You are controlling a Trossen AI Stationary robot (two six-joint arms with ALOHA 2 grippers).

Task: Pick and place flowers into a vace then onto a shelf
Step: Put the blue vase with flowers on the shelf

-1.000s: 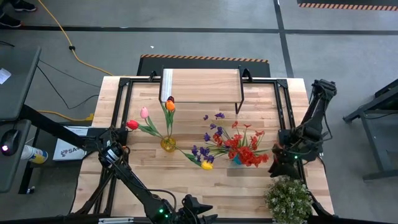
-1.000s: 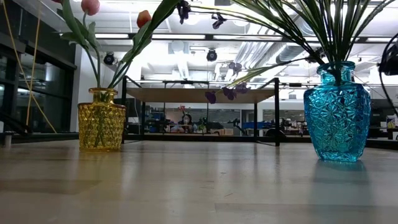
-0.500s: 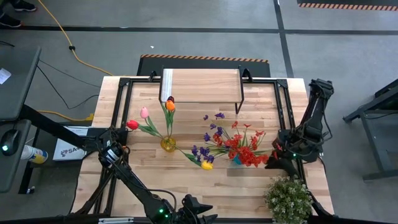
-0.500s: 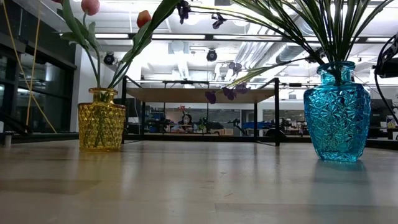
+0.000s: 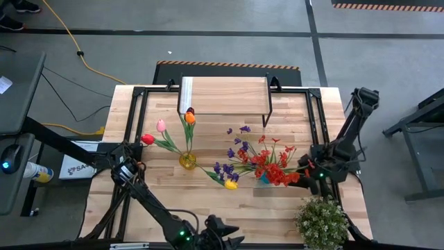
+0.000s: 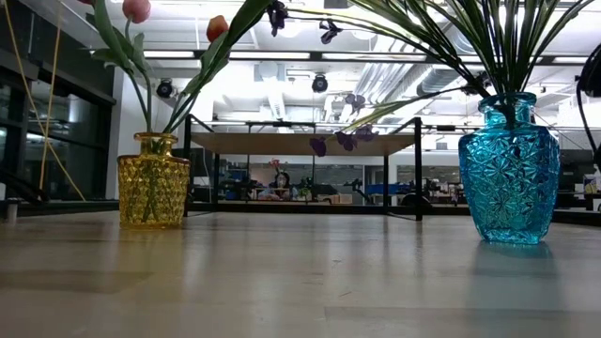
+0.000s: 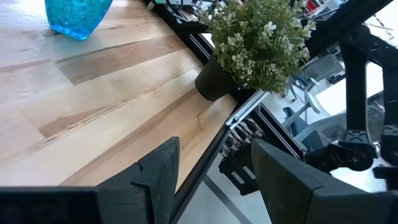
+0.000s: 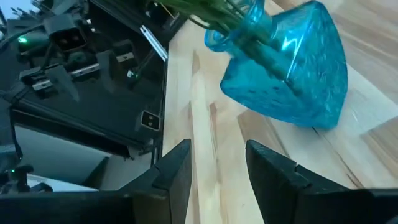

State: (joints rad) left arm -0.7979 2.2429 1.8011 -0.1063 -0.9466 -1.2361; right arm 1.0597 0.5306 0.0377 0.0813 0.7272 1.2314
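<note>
While the left gripper waits spread and empty at the table's near edge, the right gripper's fingers, parted around nothing, face the blue vase of flowers just to their left.

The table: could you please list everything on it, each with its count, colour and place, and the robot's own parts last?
Table: one, light wood, under everything.
Shelf: one, pale wood with black legs, far edge.
Yellow vase: one, left of centre, holding pink, red and orange tulips.
Blue vase: one, right of centre, holding red and purple flowers.
Potted plant: one, green, near right corner.
Left gripper: one, dark, open, at the near edge.
Right gripper: one, dark, open, empty, beside the blue vase.
</note>
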